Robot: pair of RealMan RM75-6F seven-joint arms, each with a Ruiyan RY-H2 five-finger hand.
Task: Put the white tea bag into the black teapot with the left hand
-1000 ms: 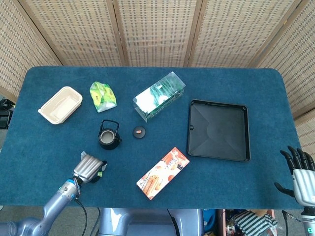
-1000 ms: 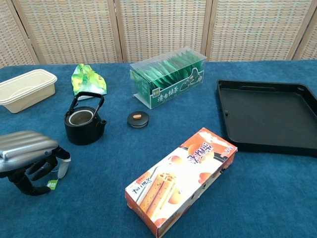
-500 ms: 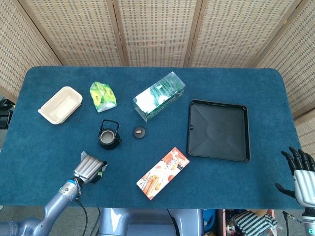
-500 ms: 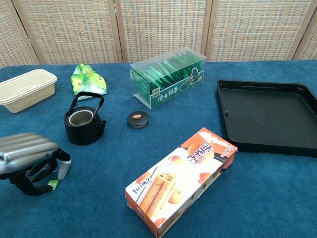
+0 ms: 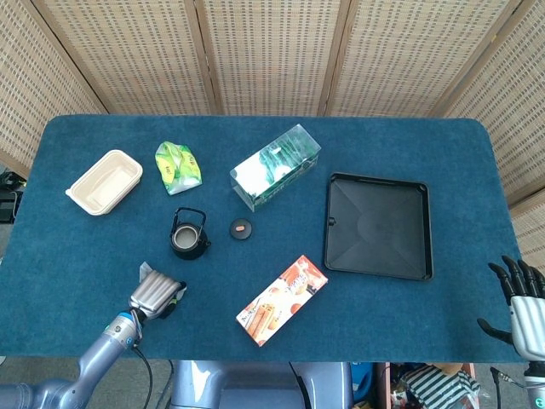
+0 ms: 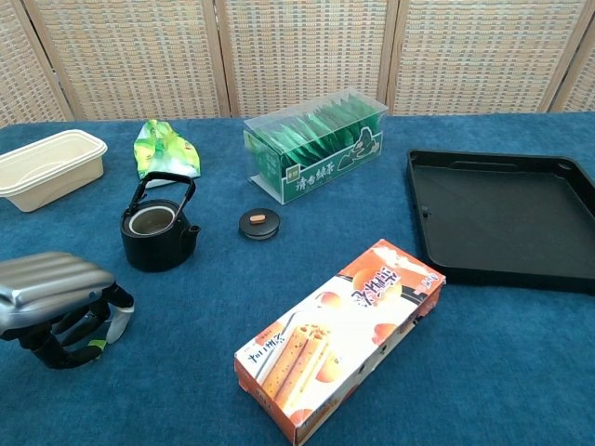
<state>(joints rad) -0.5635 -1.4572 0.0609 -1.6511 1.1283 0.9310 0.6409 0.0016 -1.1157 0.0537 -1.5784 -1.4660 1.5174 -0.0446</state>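
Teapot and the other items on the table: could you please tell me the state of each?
Black teapot: upright, lid off.
Lid: on the cloth beside the teapot.
White tea bag: held by left hand.
Right hand: open, off the table.
Black tray: empty.
Tea box: full of sachets.

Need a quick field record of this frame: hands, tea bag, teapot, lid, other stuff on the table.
left hand: low at the near left of the table, fingers curled around the tea bag
tea bag: white, in the left hand
teapot: black, open, upright, handle up, beyond the left hand
lid: on the cloth right of the teapot
right hand: off the table's right edge, fingers spread, holding nothing
other: cream container, green packet, tea box, black tray, biscuit box
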